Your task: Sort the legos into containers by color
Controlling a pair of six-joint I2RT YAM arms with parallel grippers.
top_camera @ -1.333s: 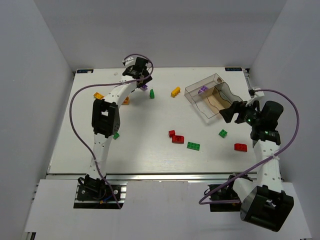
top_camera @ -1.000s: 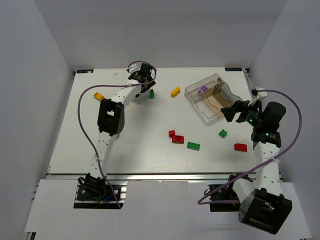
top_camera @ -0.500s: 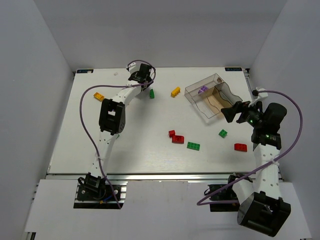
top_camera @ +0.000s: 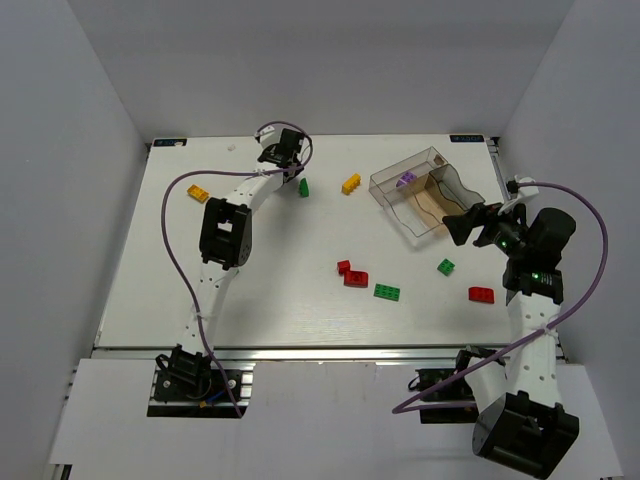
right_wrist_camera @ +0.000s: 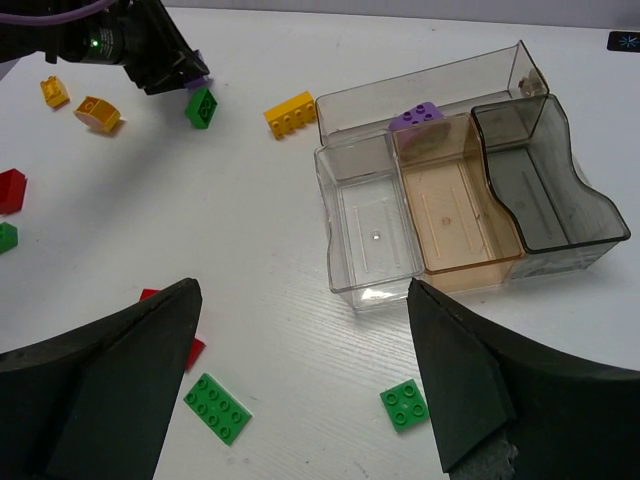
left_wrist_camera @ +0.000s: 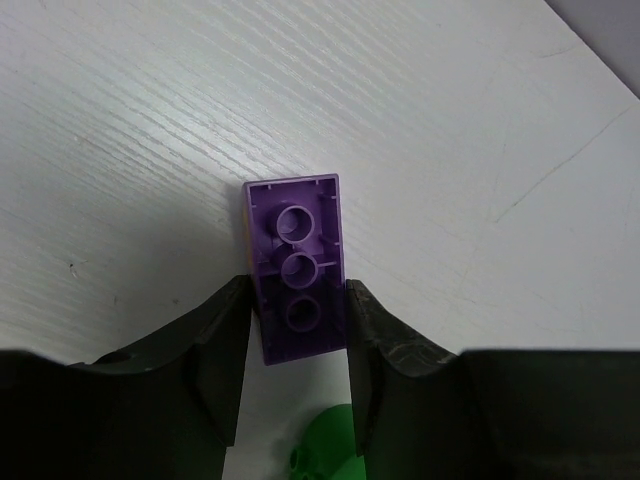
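A purple lego [left_wrist_camera: 295, 265] lies hollow side up near the back of the table, a little left of the middle, and my left gripper [left_wrist_camera: 297, 300] has both fingers pressed against its long sides. In the top view that gripper [top_camera: 290, 172] sits just beside a green lego [top_camera: 303, 187]. The clear box of containers [top_camera: 440, 228] stands at the far right, with a purple lego [right_wrist_camera: 417, 117] in its back compartment. My right gripper [right_wrist_camera: 300, 300] hangs open above the table in front of the box [right_wrist_camera: 372, 285], holding nothing.
Loose on the table are a yellow brick [top_camera: 351, 183], an orange one [top_camera: 198, 192], two red ones [top_camera: 352, 274] in the middle, another red [top_camera: 481, 294], a green plate [top_camera: 387, 292] and a small green square [top_camera: 446, 267].
My left gripper shifted slightly right to the purple lego and its fingers closed in on it. The right arm barely moved.
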